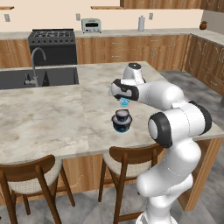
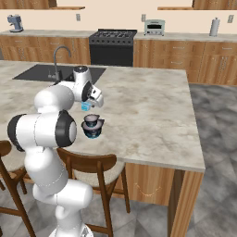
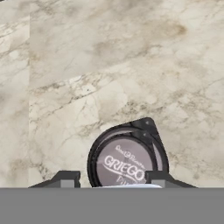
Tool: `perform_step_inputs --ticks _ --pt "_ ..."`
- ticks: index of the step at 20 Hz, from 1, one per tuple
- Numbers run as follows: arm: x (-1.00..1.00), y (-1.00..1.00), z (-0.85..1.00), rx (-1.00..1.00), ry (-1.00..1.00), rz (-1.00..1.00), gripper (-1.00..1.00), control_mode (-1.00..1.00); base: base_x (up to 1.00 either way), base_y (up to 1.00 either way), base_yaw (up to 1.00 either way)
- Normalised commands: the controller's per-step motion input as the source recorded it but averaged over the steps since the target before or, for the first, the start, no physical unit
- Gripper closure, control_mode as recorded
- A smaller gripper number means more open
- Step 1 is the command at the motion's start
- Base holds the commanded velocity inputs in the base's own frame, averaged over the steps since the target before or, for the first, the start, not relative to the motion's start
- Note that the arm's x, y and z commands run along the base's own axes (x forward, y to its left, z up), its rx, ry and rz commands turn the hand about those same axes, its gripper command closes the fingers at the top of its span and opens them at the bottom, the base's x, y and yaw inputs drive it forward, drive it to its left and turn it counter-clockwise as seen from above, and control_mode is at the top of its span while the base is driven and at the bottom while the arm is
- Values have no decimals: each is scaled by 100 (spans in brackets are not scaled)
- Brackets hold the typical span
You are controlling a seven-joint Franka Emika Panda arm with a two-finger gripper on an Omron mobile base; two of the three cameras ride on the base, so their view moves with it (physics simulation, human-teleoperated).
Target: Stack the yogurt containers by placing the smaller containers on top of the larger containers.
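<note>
The narrower dark tub (image 1: 122, 116) is already seated on the widest tub (image 1: 121, 126); both are round, dark blue and glossy, standing upright near the front edge of the bench (image 1: 52, 118). From the hand view, the narrower tub's flat pale grey lid (image 3: 125, 165) carries printed lettering and sits inside a dark circular rim.

The pincer (image 1: 124, 101) hangs directly above this stack and is clamped on the tiny cup (image 1: 124, 102), a light-blue translucent container held clear of the lid below. In the hand view a pale sliver of the cup (image 3: 127, 186) shows between the two dark finger tips (image 3: 65, 179).

The bench is an island with a smooth marble-patterned top, beige with grey-brown veining, on a wooden base. A dark sink (image 1: 39, 78) with a curved metal faucet (image 1: 36, 61) is set into its far left. Two wooden chairs (image 1: 33, 179) with pale cushions stand at the near side. Along the back wall: wooden cabinets (image 1: 131, 50), a black stove (image 1: 51, 43) and a toaster oven (image 1: 91, 25).
</note>
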Motion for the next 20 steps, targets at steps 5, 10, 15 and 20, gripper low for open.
perform_step_inputs --ticks 5,10,15,20 --pt "-10 0 -3 0 0 0 100 -100 0 0 0" --pt "0 0 -15 -1 2 0 100 -100 0 0 0" --pt "4 0 -23 -1 3 0 100 -100 0 0 0" --pt "13 0 -22 0 3 0 100 -100 0 0 0"
